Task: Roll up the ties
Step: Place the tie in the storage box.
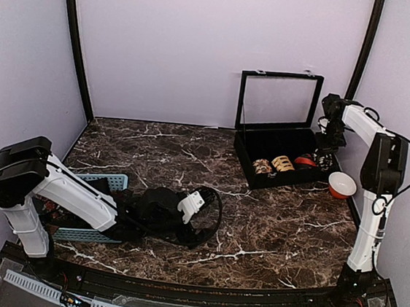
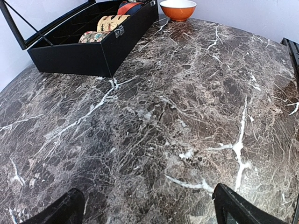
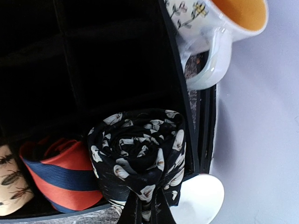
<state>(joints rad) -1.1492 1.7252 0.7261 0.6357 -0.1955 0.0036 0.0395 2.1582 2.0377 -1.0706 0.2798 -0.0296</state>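
A black tie with white flowers (image 3: 140, 154), wound into a coil, sits in the end compartment of the black case (image 1: 275, 179). My right gripper (image 3: 145, 210) is shut on the coil's lower edge, at the case's right end (image 1: 328, 148). Beside it in the case lie a red coil with a blue stripe (image 3: 60, 177) and a tan insect-print coil (image 3: 11, 182). The tan coils (image 1: 283, 163) and the red one (image 1: 306, 162) also show from above. My left gripper (image 2: 149, 210) hangs low over the marble, open, with nothing between its fingers.
The case's glass lid (image 1: 280, 101) stands upright at the back. An orange bowl (image 1: 342, 185) sits right of the case, and a white flowered mug (image 3: 215, 28) stands beyond it. A blue slotted basket (image 1: 106, 182) lies under my left arm.
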